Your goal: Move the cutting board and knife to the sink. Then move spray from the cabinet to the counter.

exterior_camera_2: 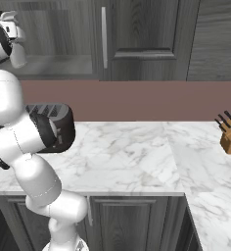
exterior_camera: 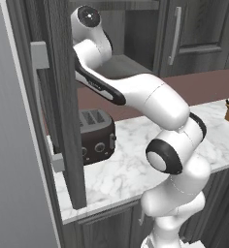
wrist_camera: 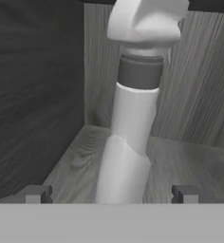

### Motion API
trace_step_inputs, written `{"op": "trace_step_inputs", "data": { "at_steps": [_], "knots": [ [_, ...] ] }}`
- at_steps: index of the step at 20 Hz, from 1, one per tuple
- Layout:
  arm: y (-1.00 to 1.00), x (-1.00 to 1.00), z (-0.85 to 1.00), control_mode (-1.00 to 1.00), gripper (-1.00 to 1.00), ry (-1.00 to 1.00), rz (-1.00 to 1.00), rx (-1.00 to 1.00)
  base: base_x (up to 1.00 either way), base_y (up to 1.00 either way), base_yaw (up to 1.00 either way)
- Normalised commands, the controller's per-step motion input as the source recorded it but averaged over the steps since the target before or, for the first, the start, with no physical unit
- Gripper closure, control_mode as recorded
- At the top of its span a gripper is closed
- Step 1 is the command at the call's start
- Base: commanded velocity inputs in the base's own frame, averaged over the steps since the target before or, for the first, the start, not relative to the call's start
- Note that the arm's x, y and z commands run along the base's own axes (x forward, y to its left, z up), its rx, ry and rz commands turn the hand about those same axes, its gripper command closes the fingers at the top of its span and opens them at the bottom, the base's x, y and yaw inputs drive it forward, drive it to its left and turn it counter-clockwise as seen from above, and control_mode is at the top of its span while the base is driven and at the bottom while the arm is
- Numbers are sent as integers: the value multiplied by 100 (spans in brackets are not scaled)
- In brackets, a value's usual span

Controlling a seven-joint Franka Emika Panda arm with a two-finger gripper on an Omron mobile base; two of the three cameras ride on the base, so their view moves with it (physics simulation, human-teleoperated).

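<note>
Spray (wrist_camera: 133,118): slim pale grey-white bottle, darker grey collar, rounded trigger head, upright on grey shelf inside dark wood-grain cabinet (wrist_camera: 38,95), near back wall. End effector (wrist_camera: 111,194) fingers spread wide, flanking bottle base. Black toaster (exterior_camera: 96,135) at white marble counter (exterior_camera: 131,164) back edge.

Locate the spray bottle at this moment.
In the hand view, the spray stands upright on the grey shelf inside the cabinet, between the open gripper fingertips.
</note>
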Motion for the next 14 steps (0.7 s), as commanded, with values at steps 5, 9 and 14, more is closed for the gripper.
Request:
{"op": "trace_step_inputs", "data": {
  "at_steps": [5, 9, 14],
  "knots": [
    [0, 0, -15, -100, -100, 0, -3, 0, 0, 0, 0],
    [0, 0, -18, -100, -100, 0, -4, 0, 0, 0, 0],
    [0, 4, -9, -100, -100, 0, -2, 0, 0, 0, 0]
  ]
}}
